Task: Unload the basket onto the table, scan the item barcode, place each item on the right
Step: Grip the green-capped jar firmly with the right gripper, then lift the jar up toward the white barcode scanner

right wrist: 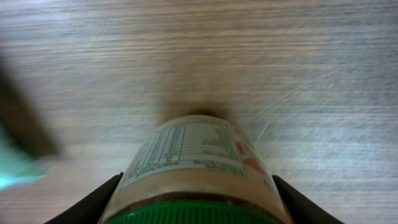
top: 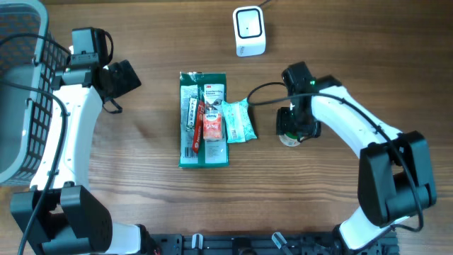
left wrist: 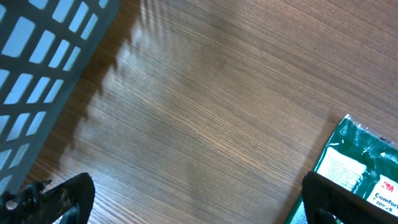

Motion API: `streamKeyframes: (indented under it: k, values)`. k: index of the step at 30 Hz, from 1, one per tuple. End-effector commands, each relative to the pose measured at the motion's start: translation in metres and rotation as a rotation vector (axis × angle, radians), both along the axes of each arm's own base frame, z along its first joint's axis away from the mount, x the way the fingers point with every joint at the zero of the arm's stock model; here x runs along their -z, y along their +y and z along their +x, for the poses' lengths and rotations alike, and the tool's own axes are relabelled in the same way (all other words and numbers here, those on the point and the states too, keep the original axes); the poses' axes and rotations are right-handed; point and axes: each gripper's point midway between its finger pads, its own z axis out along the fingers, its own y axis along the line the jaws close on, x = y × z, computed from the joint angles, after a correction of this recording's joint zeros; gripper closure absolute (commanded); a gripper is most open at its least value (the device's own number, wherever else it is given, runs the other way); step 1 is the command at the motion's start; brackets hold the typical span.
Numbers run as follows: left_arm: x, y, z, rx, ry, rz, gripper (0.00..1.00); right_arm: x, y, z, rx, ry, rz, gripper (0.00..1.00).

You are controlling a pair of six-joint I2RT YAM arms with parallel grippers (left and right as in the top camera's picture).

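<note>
While the right claw [right wrist: 198, 208] sits over a jar [right wrist: 193, 155] with a green lid [right wrist: 193, 216], its two dark fingers [right wrist: 93, 202] flank the jar's sides, one at each edge of the label. They stand at a middling spread, right against the glass, holding it. The jar's nutrition label faces the wrist camera, and the jar is held just above the wooden table [top: 141, 184], right of the pile of packets and nearer than the white barcode scanner [top: 249, 32] at the far edge. In the pile, a green 3M package [top: 216, 154] lies under a red snack packet [top: 212, 126], with a teal packet [top: 238, 120] at its right side. The left claw [top: 126, 78] gapes at its widest, holding nothing, above bare wood between the pile and the grey basket [top: 21, 106] at the left.
</note>
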Motion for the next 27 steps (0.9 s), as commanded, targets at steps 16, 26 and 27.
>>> streamKeyframes:
  k: [16,26,27]
  values:
    - [-0.007,0.004,0.001,0.004,-0.014,0.016,0.0,-0.144,0.14,-0.032,0.287,0.466,0.956,0.82]
    - [-0.007,0.004,0.001,0.004,-0.014,0.016,0.0,-0.073,0.077,0.039,0.007,-0.113,0.449,0.88]
    - [-0.007,0.004,0.001,0.004,-0.014,0.016,0.0,-0.078,0.078,0.047,-0.084,-0.169,0.471,0.87]
